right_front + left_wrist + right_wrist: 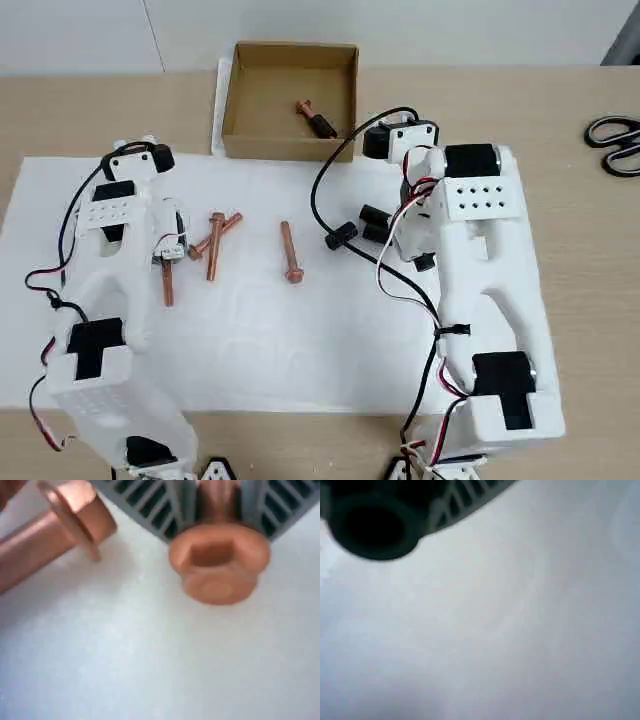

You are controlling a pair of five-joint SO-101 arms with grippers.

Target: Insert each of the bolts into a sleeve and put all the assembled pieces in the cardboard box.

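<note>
My left gripper is shut on a copper bolt low over the white mat; its flanged head sits between the ribbed grey fingers. Another bolt lies right beside it. Two crossed bolts and a single bolt lie mid-mat. My right gripper sits among black sleeves and holds one, whose open end shows against a ribbed finger. Another sleeve lies to its left. The cardboard box holds one assembled piece.
The white mat covers most of the wooden table, with bare room in its front half. Black scissors lie at the far right edge. Cables loop from the right arm past the box's corner.
</note>
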